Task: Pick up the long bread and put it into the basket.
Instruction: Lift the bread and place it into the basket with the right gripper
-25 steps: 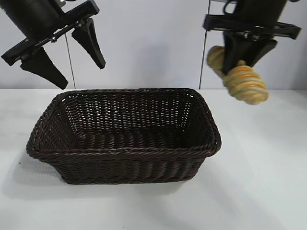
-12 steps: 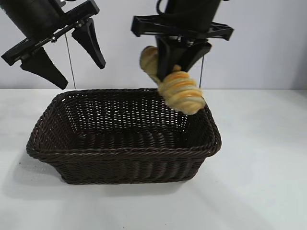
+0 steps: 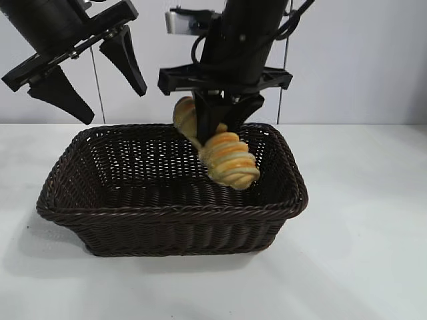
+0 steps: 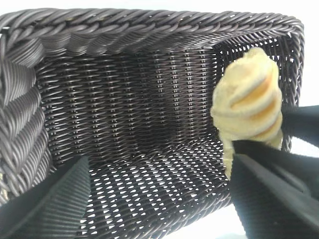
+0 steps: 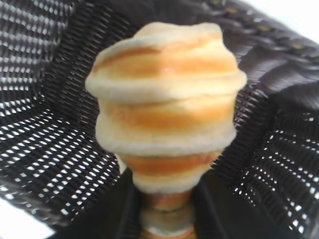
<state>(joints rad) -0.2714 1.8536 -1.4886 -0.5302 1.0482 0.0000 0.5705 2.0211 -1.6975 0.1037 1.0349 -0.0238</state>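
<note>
Bread (image 3: 227, 159) in right gripper (image 3: 217, 130) grasp — long axis tilted, lower end inside basket (image 3: 173, 210) — left gripper (image 3: 87, 77) spread.

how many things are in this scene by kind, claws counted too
long bread: 1
basket: 1
claws: 2, the left claw and the right claw
table: 1
total: 5
</note>
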